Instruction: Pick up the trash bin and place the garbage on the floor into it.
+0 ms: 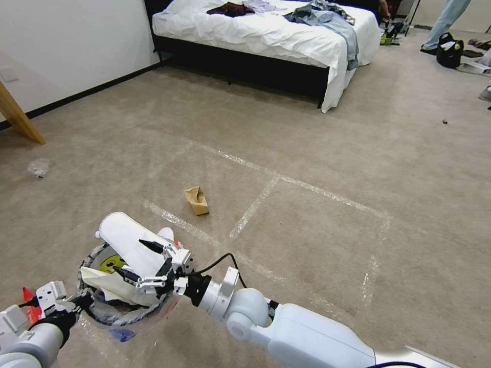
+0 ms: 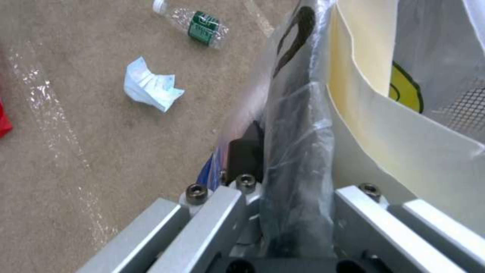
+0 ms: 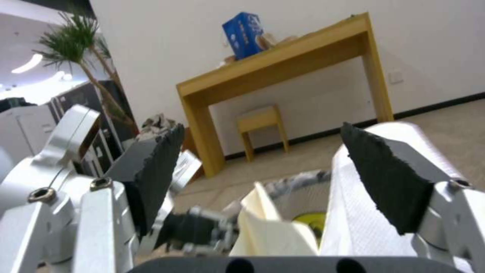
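The left gripper [image 1: 76,302] is clamped on the trash bin [image 1: 97,312] rim, holding it low near the floor. The right gripper [image 1: 148,266] sits above with jaws spread, empty, beside a white slipper sole [image 1: 128,240] poking out. That roll could tip back out if bumped.

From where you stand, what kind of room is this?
Most likely a bedroom, perhaps a staged one. A bed with white sheets and clothes on it stands on beige carpet, and a wooden desk with a small stool stands against the white wall.
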{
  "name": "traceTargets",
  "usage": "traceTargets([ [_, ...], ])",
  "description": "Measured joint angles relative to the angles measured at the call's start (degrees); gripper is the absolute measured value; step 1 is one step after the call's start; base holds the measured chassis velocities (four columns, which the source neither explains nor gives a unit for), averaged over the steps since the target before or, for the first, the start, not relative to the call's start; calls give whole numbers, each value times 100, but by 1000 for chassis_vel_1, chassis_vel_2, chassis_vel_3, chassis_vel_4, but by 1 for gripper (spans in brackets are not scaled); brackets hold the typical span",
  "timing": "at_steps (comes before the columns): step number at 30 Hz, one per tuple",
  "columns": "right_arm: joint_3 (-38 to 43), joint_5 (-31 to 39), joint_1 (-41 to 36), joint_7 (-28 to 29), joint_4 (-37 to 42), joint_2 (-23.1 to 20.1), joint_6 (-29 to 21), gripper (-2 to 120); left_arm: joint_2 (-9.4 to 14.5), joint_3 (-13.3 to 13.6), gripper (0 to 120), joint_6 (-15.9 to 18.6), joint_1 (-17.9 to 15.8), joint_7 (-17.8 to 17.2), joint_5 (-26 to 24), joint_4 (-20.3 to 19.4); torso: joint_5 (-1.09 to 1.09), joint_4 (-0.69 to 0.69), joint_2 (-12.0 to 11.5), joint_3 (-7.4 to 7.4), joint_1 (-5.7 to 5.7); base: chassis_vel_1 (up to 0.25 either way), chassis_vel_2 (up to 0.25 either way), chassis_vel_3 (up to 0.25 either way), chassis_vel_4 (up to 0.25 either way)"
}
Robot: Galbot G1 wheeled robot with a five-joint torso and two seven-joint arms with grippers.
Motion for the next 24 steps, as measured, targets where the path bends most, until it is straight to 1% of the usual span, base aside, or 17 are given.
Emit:
traceTargets([
  [6, -195, -118, -72, 46, 49, -33, 1, 74, -5, -10, 1, 2, -10, -11, -14, 3, 0, 0, 0, 0, 0, 0, 0, 0, 0],
  [10, -284, -159, -74, 72, 44, -11, 1, 74, -17, -1, 1, 3, -10, -12, -14, -3, 0, 0, 0, 0, 0, 0, 0, 0, 0],
  [17, -512, -194, 8, 126, -97, 160, 1, 72, -68, 23, 1, 4, 35, -12, -4, -64, -1, 0, 0, 0, 0, 0, 0, 0, 0],
  [22, -571, -194, 51, 137, -157, 207, -3, 73, -87, 28, 1, 5, 50, -7, 4, -79, -1, 0, 0, 0, 0, 0, 0, 0, 0],
  [24, -643, -194, 147, 157, -339, 323, -4, 73, -129, 54, 1, 4, 68, 19, 36, -92, -1, 0, 0, 0, 0, 0, 0, 0, 0],
])
